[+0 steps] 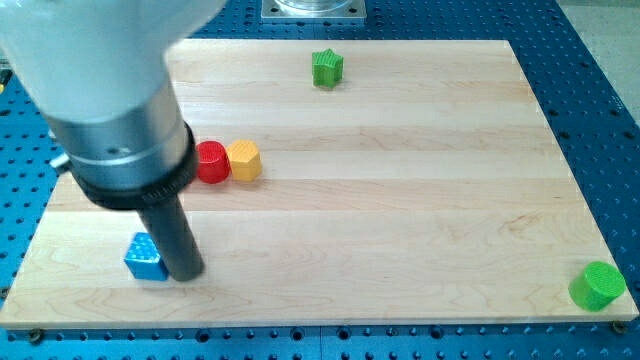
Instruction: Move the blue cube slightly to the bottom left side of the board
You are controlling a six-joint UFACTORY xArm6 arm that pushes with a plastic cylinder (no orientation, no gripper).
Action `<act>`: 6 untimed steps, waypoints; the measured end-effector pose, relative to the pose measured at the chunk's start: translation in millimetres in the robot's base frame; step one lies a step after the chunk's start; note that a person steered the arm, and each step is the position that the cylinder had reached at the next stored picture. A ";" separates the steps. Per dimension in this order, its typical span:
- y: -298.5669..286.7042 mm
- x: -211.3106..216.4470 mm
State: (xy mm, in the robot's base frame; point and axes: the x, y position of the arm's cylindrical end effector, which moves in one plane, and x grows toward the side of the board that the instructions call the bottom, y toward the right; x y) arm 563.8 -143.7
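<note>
The blue cube [144,258] sits near the bottom left corner of the wooden board [400,230]. My tip [186,274] rests on the board right beside the cube's right side, touching it or nearly so. The rod rises up and to the left into the large grey arm body, which hides the board's upper left part.
A red cylinder [211,162] and a yellow hexagonal block [244,160] stand touching, left of centre. A green star block [327,68] is near the top edge. A green cylinder [597,286] stands at the bottom right corner. Blue perforated table surrounds the board.
</note>
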 end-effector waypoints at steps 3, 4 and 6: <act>-38.9 -42.5; -39.5 -52.8; -47.9 -9.4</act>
State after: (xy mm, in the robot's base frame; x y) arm 554.4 -191.6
